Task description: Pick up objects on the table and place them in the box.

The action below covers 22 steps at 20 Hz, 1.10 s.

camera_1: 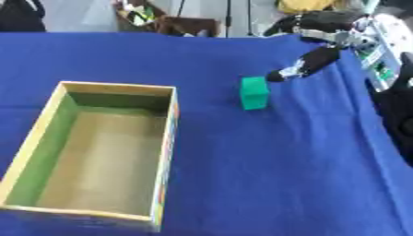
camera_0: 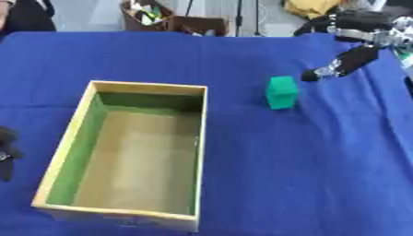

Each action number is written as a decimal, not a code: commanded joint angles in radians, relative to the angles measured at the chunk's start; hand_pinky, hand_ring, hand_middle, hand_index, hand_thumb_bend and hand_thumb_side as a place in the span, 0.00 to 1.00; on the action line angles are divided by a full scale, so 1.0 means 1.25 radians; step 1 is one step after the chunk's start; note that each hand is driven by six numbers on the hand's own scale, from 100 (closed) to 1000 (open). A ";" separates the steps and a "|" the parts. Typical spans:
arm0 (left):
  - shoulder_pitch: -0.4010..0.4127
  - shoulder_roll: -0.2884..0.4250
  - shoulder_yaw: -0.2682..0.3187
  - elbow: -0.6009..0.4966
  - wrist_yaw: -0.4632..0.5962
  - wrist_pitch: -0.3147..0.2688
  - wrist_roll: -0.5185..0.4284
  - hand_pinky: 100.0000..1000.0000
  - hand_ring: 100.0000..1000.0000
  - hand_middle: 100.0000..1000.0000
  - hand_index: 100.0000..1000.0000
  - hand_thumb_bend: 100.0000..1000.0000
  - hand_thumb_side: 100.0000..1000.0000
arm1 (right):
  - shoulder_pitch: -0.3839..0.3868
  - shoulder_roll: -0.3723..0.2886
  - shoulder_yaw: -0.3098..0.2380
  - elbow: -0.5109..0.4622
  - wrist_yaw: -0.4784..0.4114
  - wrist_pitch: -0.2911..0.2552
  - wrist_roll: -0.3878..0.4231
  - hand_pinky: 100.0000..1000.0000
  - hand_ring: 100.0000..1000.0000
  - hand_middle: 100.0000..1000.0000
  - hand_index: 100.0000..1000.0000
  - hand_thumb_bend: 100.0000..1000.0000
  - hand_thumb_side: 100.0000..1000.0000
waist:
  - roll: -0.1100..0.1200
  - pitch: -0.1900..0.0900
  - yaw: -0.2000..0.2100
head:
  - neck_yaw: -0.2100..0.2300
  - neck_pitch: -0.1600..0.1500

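Note:
A green block (camera_0: 281, 92) stands upright on the blue tablecloth, to the right of the box. The wooden box (camera_0: 87, 103) has green inner walls and a bare brown floor with nothing inside it. My right hand (camera_1: 310, 62) comes in from the upper right, fingers stretched out and down toward the block; one fingertip (camera_1: 277, 76) hangs just right of the block's top, a small gap away. It holds nothing. Part of my left hand (camera_0: 6, 152) shows dark at the left edge, beside the box.
The blue cloth (camera_0: 322, 175) covers the whole table. Behind the far edge are a brown crate with clutter (camera_0: 165, 18) and a yellow thing (camera_0: 310, 7). My right arm's body fills the right edge (camera_1: 395, 110).

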 commanded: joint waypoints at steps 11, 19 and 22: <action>-0.010 -0.001 -0.004 -0.015 -0.001 -0.002 -0.006 0.00 0.28 0.42 0.41 0.00 0.89 | -0.004 0.033 0.010 0.022 0.058 -0.027 0.003 0.89 0.93 0.86 0.99 0.50 0.79 | 0.000 0.000 0.017 | -0.016 -0.016; -0.012 -0.003 -0.003 -0.015 -0.003 -0.003 -0.008 0.00 0.28 0.42 0.41 0.00 0.89 | 0.007 0.037 0.015 0.036 0.076 -0.032 0.040 0.89 0.92 0.79 0.95 0.41 0.71 | 0.000 0.004 0.017 | -0.016 -0.015; -0.012 -0.004 -0.004 -0.015 -0.003 -0.003 -0.009 0.00 0.28 0.42 0.41 0.00 0.89 | 0.007 0.038 0.015 0.037 0.100 -0.024 0.034 0.88 0.91 0.78 0.94 0.32 0.68 | 0.000 0.006 0.018 | -0.016 -0.015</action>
